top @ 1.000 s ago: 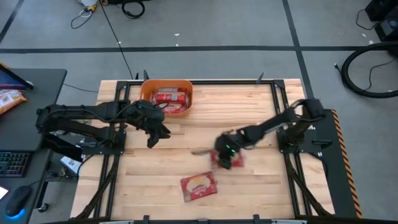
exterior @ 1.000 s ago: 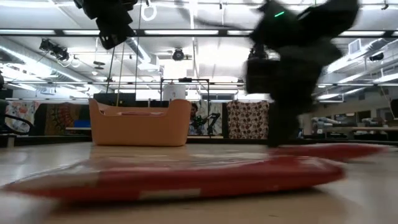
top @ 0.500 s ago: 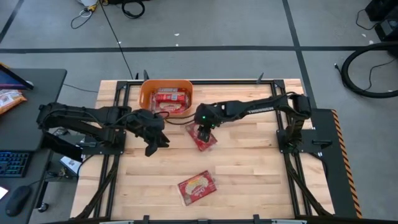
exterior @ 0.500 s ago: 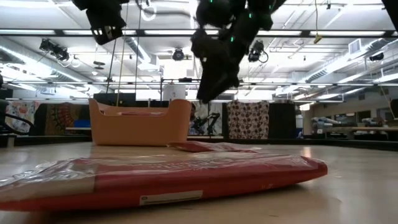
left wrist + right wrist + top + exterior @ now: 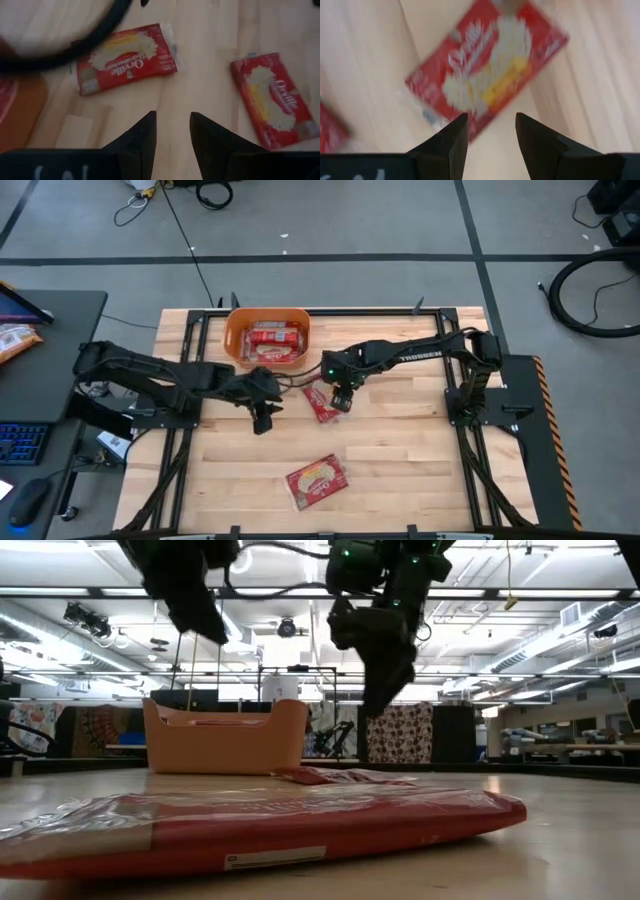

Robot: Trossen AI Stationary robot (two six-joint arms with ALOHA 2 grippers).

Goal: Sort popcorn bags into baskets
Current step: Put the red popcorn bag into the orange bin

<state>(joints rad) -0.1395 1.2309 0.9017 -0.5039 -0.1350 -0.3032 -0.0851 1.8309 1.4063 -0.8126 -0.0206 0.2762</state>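
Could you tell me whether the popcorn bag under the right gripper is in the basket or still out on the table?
Out: the popcorn bag lies flat on the table, beside the orange basket.

Orange basket [image 5: 268,338]: rectangular, rounded corners, at the table's far edge, holding red popcorn bags [image 5: 272,338]. One flat red bag [image 5: 322,404] lies mid-table just beyond the basket's near corner; another [image 5: 317,480] lies face up near the front edge.
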